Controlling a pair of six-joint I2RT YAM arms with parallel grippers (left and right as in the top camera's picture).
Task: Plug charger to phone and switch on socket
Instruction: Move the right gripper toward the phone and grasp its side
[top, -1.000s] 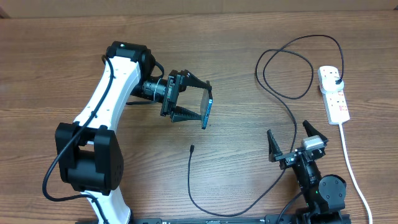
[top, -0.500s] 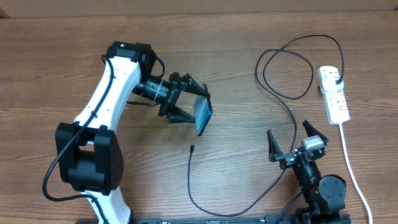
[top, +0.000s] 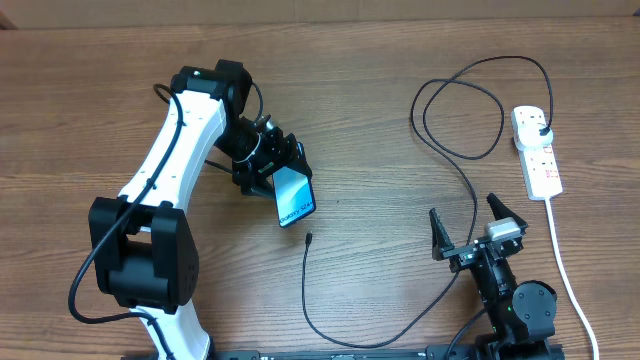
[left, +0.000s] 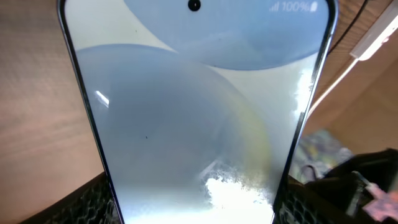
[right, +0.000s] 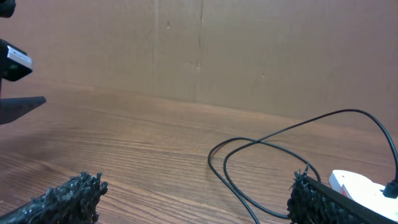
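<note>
The phone (top: 294, 196) sits left of centre in the overhead view, off the table (top: 100, 80), tilted with its lit screen facing up and toward the upper left. The left gripper (top: 281, 181) reaches it from the upper left and clamps it by its long edges, jaws fairly wide apart; in the left wrist view the screen (left: 199, 124) fills the frame between the two fingers (left: 93, 199). Just below the phone's lower end lies the charger (top: 305, 290) tip, loose on the wood. The cable loops to lower centre, then up to the socket (top: 537, 150) at the upper right, where its plug is already in. The right gripper (top: 468, 232) rests at the lower right, spread fully and empty.

The main risk is the phone sliding out of an edge-only hold while tilted, or being set down on the connector and nudging it away. Which end carries the port I cannot tell.
</note>
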